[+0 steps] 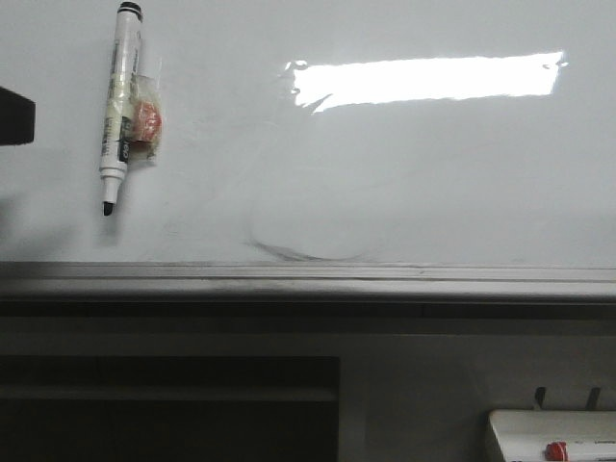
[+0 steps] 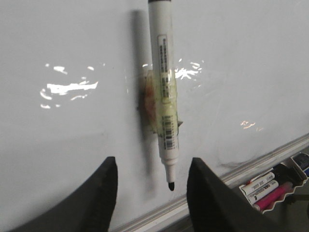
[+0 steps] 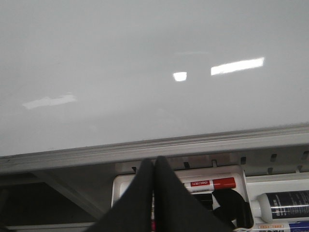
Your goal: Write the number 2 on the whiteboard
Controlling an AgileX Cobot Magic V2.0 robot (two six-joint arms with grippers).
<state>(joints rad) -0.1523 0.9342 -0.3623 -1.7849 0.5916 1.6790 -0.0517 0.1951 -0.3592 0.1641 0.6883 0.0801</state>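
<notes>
Number 2: no finished digit showed on the board; only a faint grey curved smudge (image 1: 294,252) lay just above the bottom rail, near the middle of the front view.
Whiteboard (image 1: 404,183): glossy and white, it filled most of the front view, with a bright rectangular reflection (image 1: 428,79) toward its upper right.
Rail (image 1: 308,279): a grey metal strip ran along the board's lower edge.
Marker (image 1: 119,106): white-bodied, uncapped, black tip pointing down, it sat against the board at the upper left, fixed there by yellowish tape and a reddish lump (image 1: 146,123) beside its barrel.
Left gripper (image 2: 150,193): its two black fingers (image 2: 99,198) were spread wide, gripping nothing; in the left wrist view the marker (image 2: 164,92) lined up with the gap between them, its tip level with the fingertips and touching neither.
Right gripper (image 3: 154,193): its fingers were pressed together with nothing visible between them, below the rail and well apart from the smudge and the marker.
Tray (image 3: 126,182): white, beneath the rail behind the right gripper, it held a red-capped marker (image 3: 210,184).
Other pens (image 2: 268,188): several lay in a holder under the rail in the left wrist view.
</notes>
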